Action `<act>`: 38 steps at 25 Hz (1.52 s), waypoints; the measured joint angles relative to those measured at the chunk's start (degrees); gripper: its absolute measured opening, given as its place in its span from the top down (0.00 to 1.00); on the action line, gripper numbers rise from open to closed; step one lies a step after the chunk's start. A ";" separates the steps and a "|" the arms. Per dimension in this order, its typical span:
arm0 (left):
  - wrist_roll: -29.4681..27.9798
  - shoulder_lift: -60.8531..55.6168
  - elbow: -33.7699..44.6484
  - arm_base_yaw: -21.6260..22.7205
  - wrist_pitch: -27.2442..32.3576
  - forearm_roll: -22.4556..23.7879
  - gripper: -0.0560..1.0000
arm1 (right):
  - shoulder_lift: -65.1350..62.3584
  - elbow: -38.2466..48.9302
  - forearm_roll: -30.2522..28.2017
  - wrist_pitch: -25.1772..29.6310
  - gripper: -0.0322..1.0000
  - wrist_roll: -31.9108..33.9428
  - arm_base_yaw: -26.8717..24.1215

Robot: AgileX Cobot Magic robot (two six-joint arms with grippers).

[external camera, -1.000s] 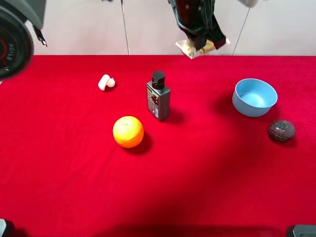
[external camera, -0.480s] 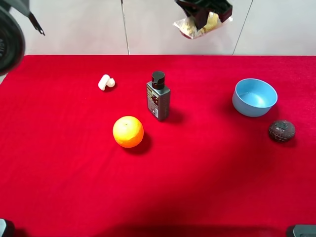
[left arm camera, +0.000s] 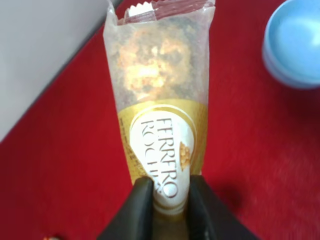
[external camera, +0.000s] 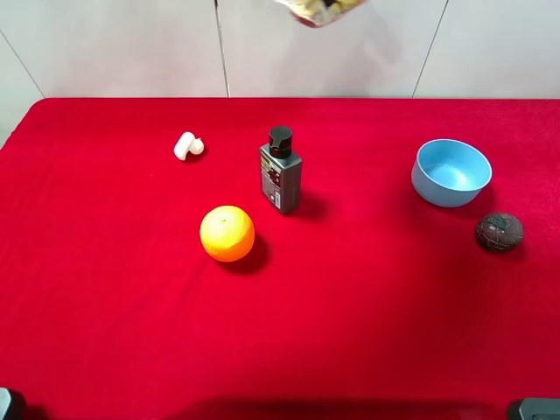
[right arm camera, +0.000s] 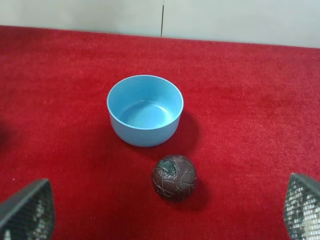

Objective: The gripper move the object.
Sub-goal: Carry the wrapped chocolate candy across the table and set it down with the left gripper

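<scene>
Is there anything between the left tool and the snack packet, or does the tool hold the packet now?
Nothing visible stands between them. The left tool is shut on one end of the snack packet, which is lifted clear of the red table. The pictures do not show where the packet has to go.

A table (external camera: 394,332) covered in bright red, felt-like cloth (external camera: 131,332) fills the high view from the lower edge up to the top quarter. Behind it, across the top of the frame, stands a pale grey-white wall (external camera: 114,52) of flat panels, split by thin dark seams (external camera: 221,52), one upright, others slanting. The light is soft and even.
</scene>
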 joint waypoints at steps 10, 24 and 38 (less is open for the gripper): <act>-5.98 -19.70 24.52 1.06 -0.05 1.51 0.80 | 0.00 0.00 0.00 0.00 0.30 0.00 0.00; -13.62 -42.41 51.55 1.33 -0.10 3.86 0.80 | 0.00 0.00 0.02 0.00 0.30 0.00 0.00; -22.52 -57.43 73.04 1.33 -0.15 7.34 0.80 | 0.00 0.00 0.02 0.00 0.30 0.00 0.00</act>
